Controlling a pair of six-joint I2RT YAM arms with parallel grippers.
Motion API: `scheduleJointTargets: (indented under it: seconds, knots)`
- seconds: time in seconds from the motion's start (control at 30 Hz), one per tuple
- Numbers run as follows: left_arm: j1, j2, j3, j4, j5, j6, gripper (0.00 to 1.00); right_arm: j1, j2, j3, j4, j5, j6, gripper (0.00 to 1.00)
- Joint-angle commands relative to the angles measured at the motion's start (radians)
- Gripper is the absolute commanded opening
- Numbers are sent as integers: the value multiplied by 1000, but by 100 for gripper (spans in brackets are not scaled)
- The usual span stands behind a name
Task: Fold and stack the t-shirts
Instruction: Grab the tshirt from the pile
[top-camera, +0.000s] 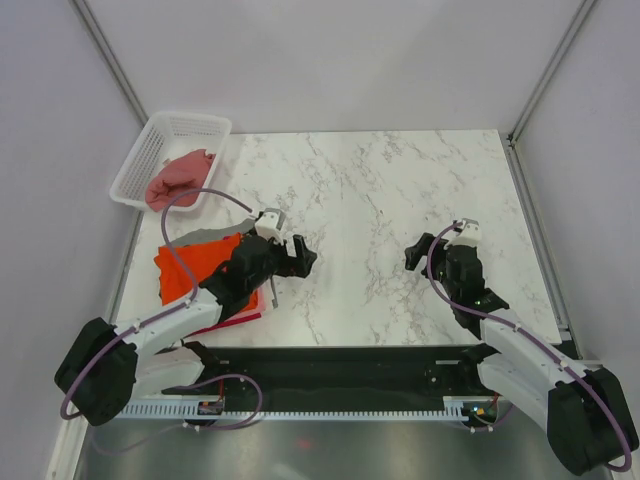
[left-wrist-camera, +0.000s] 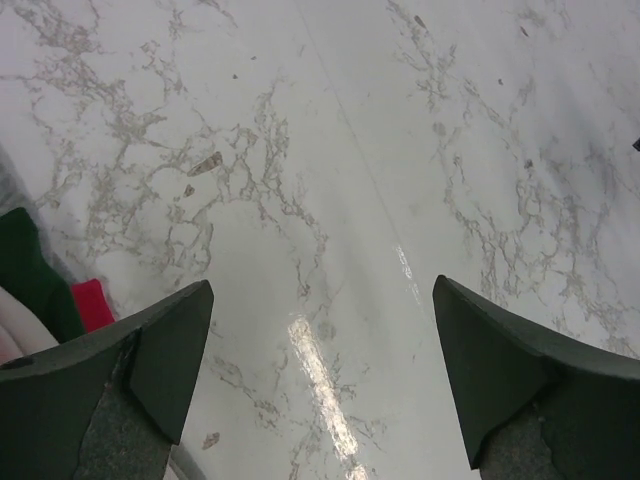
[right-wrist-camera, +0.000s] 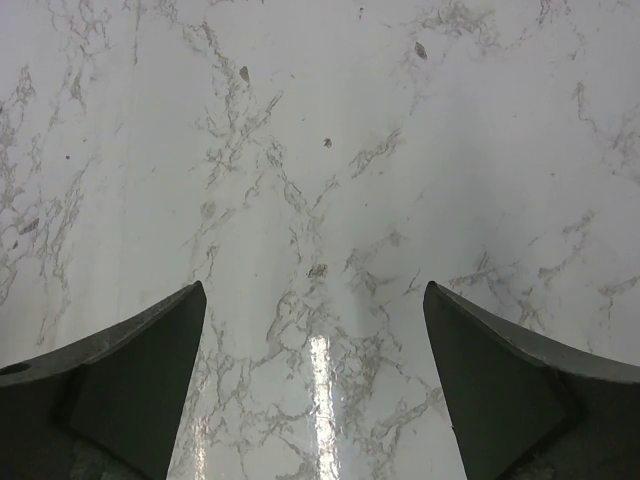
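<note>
White mesh basket (top-camera: 170, 150) is seen at the far-left corner of the table (top-camera: 380, 190), partly overhanging the left edge. The dusty pinkish-red t-shirt (top-camera: 180, 176) is bunched inside it, unfolded. The folded stack (top-camera: 200, 270) is placed at the near-left corner. The orange-red t-shirt (top-camera: 192, 266) is on top, a grey t-shirt (top-camera: 203, 236) edge is exposed on its far side, and a pink/white layer (top-camera: 243, 312) is exposed along its near side. The stack is partly covered by the left arm. The left gripper (top-camera: 296, 262) is held just right of the stack, over bare marble. In the left wrist view the left gripper (left-wrist-camera: 320, 370) is shown with jaws wide apart and nothing between them; a red cloth corner (left-wrist-camera: 92, 303) is visible at the left border. The right gripper (top-camera: 420, 255) is held over the right half of the table, well apart from all cloth. In the right wrist view the right gripper (right-wrist-camera: 315, 370) is shown with jaws equally wide apart, with only marble underneath. Contact with the tabletop is made by neither gripper.
</note>
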Motion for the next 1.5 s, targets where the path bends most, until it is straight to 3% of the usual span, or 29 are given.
scheduleJointTargets:
  seconds: [0.0, 0.17, 0.3, 0.4, 0.57, 0.7, 1.07, 1.27, 1.47]
  knots:
    - [4, -5, 101, -87, -140, -63, 98, 1, -2, 9, 33, 5, 7, 98]
    - [73, 9, 319, -422, -269, -187, 97, 1, 8, 9, 35, -1, 14, 98]
    - [298, 85, 585, -700, -349, -346, 100, 1, 24, 15, 30, -17, 18, 98]
    - [436, 163, 713, -794, -346, -425, 98, 1, 26, 15, 32, -25, 17, 98]
    - [578, 240, 812, -810, -400, -514, 99, 1, 17, 9, 33, -28, 17, 98]
    - [713, 348, 905, -808, -325, -571, 96, 0, 11, 7, 35, -30, 17, 98]
    - [794, 703, 1190, -799, -269, -612, 93, 1, 20, 7, 43, -42, 15, 98]
    - [800, 789, 1223, -875, -312, -732, 92, 1, 32, 12, 44, -42, 12, 98]
    - [802, 865, 1238, -888, -351, -740, 92, 1, 38, 13, 49, -48, 15, 98]
